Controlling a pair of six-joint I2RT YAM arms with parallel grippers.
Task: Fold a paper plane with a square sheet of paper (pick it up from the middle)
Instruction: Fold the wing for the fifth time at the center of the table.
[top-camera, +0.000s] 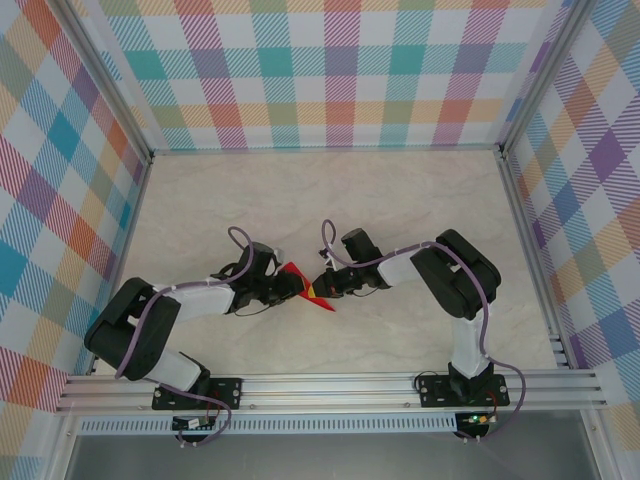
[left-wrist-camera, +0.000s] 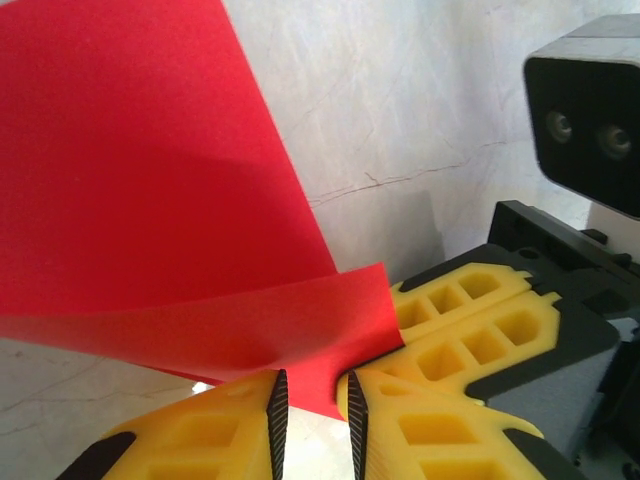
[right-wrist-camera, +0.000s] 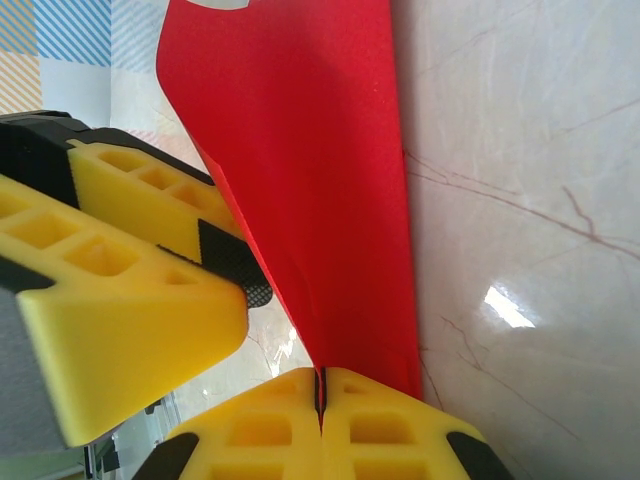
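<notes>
Checked walls in pastel colours close off three sides of a pale marbled tabletop (top-camera: 400, 200). Toward its near edge, about midway along, two arms meet nose to nose. On the left, the left gripper (left-wrist-camera: 315, 388) has its jaws a little apart. A corner of the red sheet of paper (left-wrist-camera: 140, 200) dips into the gap and, as far as I can see, is not pinched. My guess is that it is poised to take or steady a flap. The sheet is bent rather than lying flat, and it sits between the two grippers. On the right, the right gripper (right-wrist-camera: 321, 378) is pressed together on the sheet's edge, seemingly bearing it so a crease can be worked. I count one sheet, two grippers, two arms.
</notes>
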